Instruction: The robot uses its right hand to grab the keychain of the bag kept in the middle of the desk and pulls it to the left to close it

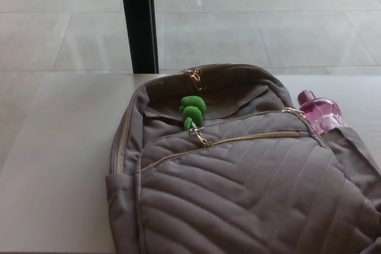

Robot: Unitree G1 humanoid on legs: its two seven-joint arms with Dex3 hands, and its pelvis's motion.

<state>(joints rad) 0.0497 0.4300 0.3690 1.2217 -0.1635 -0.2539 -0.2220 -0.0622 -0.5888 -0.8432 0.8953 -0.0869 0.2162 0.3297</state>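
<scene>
The keychain (193,111) is a small bright-green charm of rounded, knobbly lobes with a smooth, rubbery look. It lies on the upper front of the bag (238,194), just below the mouth of the main compartment and left of the bag's centre line. Its lower end joins a metal zipper pull (200,137) on the front pocket's gold-toned zipper track, which runs right along the pocket's upper edge.

The bag is a taupe-grey fabric backpack lying flat with its front face up. The front pocket panel is quilted with stitched chevron lines, and the fabric above it is plain and loosely creased. A second gold-toned pull (195,77) sits at the top of the main compartment.

A translucent pink bottle (320,111) stands out of the side pocket on the picture's right.

The bag rests on a smooth, pale beige table (59,165). Beyond the table edge are a black vertical post (138,19) and a floor of large grey tiles (268,22).

Neither the left hand nor the right hand is in view, so their finger state cannot be told.
</scene>
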